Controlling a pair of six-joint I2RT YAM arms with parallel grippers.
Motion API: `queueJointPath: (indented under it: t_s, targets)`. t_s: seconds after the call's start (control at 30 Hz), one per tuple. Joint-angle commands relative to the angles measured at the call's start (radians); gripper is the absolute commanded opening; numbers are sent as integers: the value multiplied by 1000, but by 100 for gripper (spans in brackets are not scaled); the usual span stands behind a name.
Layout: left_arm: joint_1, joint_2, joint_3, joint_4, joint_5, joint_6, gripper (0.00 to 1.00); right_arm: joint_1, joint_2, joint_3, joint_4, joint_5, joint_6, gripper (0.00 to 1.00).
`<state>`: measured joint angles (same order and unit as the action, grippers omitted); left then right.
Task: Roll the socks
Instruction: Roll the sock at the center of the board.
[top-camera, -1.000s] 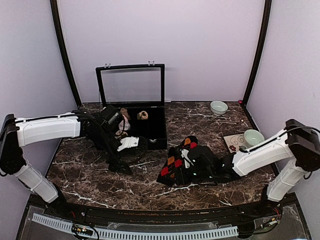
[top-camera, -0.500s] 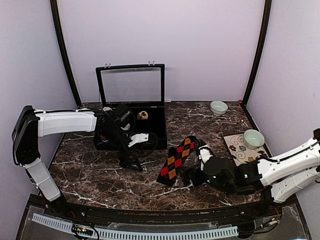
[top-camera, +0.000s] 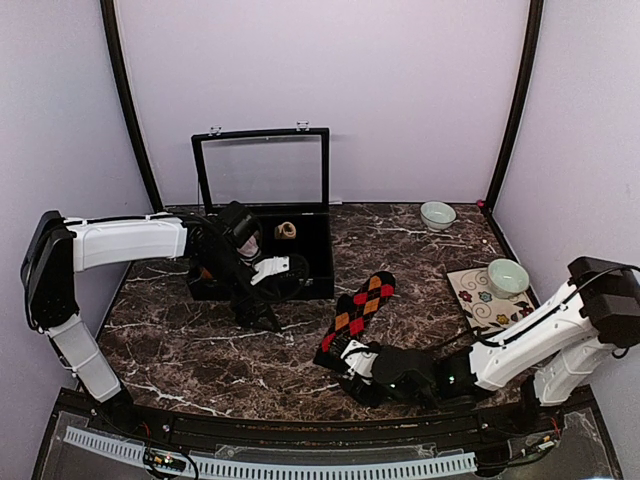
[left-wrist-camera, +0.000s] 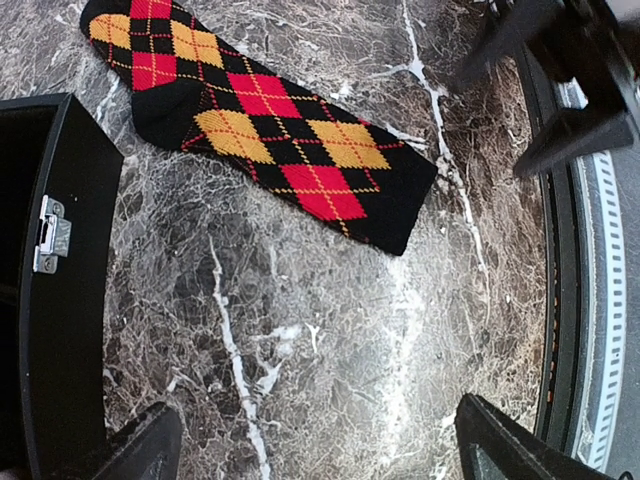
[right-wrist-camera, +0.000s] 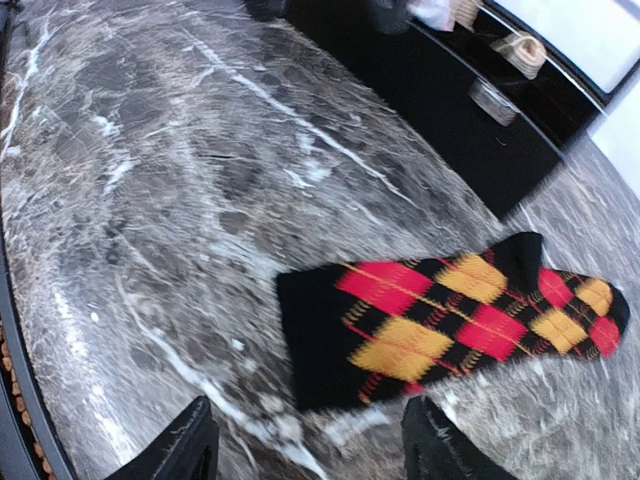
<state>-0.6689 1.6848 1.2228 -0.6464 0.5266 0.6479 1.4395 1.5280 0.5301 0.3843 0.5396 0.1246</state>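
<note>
The right pincer (right-wrist-camera: 312, 445) has swung down to the near edge since a second ago. It is spread and empty, just short of the cuff. The left pincer (left-wrist-camera: 310, 455) is spread too. The argyle sock (top-camera: 358, 308) lies flat mid-bench. It looks like light, limp knit, likely to slide on the polished marble bench (top-camera: 180, 350), so pinch the cuff edge. The black case (top-camera: 312, 265) stands apart behind.

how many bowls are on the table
2. The far bowl sits by the back wall; the near bowl rests on the flowered mat at the right edge. Others could hide inside the black case.
</note>
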Motion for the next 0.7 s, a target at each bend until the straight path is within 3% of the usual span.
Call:
queueJointPath:
  t_s: [0.0, 0.33, 0.67]
  targets:
    - [11, -6, 15, -39, 10, -9, 98, -8, 102, 60, 124, -107, -153, 60]
    - [15, -37, -8, -59, 6, 22, 98, -105, 195, 82, 185, -250, -147, 48]
    - [19, -47, 14, -103, 16, 59, 96, -116, 242, 19, 199, -282, -50, 35]
